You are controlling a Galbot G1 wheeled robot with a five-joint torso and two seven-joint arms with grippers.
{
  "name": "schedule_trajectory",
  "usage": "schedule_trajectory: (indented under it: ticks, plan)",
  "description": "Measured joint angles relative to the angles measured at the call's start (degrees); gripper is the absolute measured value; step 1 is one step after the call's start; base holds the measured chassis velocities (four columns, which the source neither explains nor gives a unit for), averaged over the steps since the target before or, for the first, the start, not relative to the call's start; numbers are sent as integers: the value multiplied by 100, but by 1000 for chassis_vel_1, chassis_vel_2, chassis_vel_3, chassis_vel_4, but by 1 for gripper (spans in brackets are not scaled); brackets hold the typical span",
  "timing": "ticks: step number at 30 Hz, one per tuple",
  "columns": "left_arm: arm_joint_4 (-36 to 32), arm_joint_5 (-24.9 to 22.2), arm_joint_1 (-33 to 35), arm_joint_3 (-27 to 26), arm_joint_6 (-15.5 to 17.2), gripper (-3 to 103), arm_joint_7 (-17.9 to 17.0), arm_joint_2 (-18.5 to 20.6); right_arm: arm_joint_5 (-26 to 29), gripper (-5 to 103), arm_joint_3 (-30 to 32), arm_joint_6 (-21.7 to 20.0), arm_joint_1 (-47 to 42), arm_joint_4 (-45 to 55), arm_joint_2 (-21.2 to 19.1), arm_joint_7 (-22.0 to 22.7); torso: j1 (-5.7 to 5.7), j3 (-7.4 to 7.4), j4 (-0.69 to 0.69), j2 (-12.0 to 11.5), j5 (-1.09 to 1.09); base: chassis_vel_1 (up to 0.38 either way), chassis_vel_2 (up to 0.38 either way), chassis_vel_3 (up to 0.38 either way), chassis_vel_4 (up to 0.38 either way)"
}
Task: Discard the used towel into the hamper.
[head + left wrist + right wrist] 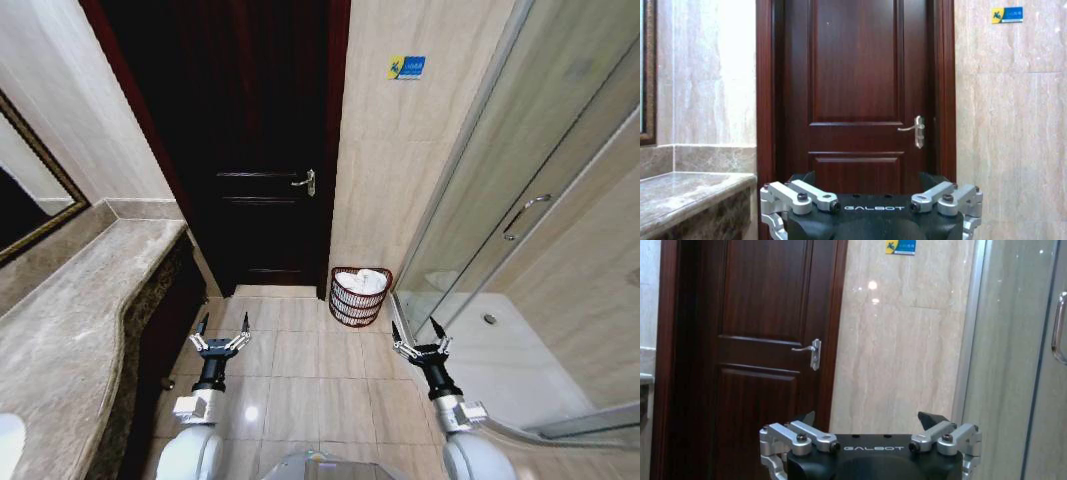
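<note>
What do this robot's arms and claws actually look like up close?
Both match. The left gripper and right gripper each have thin dark pointed fingers on silvery metal linkages with black bolts. The black wrist block behind reads GALBOT in pale letters, on a black forearm that widens into a rounded white shell.

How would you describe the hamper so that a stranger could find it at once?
Look at the dark wooden door at the far end of the bathroom. To its right, on the tiled floor against the beige wall beside the glass shower enclosure, stands the hamper. It is a small round reddish-brown openwork basket with white cloth inside.
</note>
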Motion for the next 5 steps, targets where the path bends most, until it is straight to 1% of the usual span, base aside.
schedule_trajectory:
  ticks: [1,3,5]
  plan:
    - [0,-2,2,-2,-1,100,-12,0,-1,100,-2,10,-8,0,-1,0,0,0,0,0,0,102,-76,-52,111]
    - [0,-1,5,-3,-1,100,-17,0,-1,100,-3,18,-13,0,-2,0,0,0,0,0,0,102,-76,-113,111]
    - [1,51,11,-2,35,100,-68,-1,-19,100,-8,36,-20,-13,-4,3,0,2,0,4,1,139,-137,-128,162]
